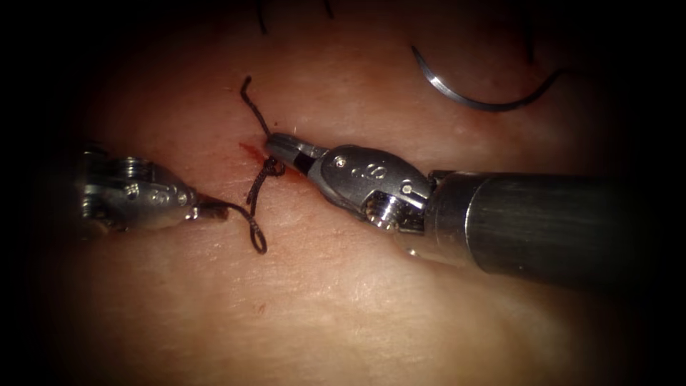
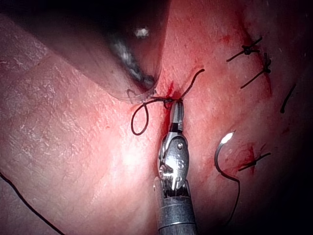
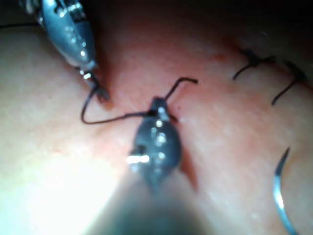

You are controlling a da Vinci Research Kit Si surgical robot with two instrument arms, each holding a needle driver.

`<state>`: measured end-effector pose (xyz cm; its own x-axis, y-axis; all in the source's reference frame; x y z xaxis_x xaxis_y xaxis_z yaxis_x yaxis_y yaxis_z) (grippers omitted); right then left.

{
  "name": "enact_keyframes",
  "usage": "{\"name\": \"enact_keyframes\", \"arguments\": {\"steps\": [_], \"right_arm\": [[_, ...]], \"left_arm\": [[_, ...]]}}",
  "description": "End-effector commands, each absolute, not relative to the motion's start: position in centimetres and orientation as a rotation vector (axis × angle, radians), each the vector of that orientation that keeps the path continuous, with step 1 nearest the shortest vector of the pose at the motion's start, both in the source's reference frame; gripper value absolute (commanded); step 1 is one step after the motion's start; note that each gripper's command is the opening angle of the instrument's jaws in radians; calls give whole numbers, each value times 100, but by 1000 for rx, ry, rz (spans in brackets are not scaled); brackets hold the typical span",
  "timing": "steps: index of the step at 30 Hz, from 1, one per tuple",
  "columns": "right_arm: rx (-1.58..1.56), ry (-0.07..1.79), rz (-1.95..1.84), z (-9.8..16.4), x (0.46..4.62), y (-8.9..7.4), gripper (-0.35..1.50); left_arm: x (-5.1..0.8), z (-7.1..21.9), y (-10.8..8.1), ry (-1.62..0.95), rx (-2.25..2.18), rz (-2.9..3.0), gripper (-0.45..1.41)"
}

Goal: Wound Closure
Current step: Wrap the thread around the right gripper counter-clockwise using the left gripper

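Note:
A dark thread knot (image 1: 271, 168) sits on the red-stained cut (image 1: 250, 150) in the tissue (image 1: 343, 300). My right tool (image 1: 275, 145) is shut on the thread just above the knot; a short tail (image 1: 248, 93) sticks up behind it. My left tool (image 1: 207, 209) is shut on the other strand, which curls in a small loop (image 1: 257, 239) left of the knot. The curved needle (image 1: 486, 100) lies free on the tissue far to the right, held by neither tool and not in the tissue. The needle (image 2: 222, 156) trails thread, with the right tool (image 2: 177, 105) at the knot.
Several finished stitches (image 2: 249, 49) with cut ends lie along the cut beyond the knot, also seen as stitches (image 3: 252, 61). Red fluid (image 2: 170, 90) stains the tissue around the knot. The right tool's thick shaft (image 1: 543, 229) crosses the right side of the field.

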<state>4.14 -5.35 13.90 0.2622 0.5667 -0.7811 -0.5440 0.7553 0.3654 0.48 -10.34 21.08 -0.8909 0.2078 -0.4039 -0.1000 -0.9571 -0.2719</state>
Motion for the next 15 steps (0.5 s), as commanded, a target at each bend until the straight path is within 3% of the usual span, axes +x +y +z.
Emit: {"name": "enact_keyframes", "arguments": {"steps": [1,6,7,8,15], "right_arm": [[19,1078,746,1395,414,-534,-35],[-15,1107,749,1376,382,-528,-28],[-1,1117,744,1363,368,-532,-3],[6,1120,740,1358,362,-535,9],[11,1138,723,1312,311,-558,74]], "left_arm": [[43,2113,-1039,-373,-656,2884,-45],[39,2109,-1030,-384,-657,2880,-45],[35,2109,-1028,-385,-656,2878,-45],[33,2109,-1027,-385,-654,2876,-45],[21,2107,-1028,-380,-650,2862,-45]]}}
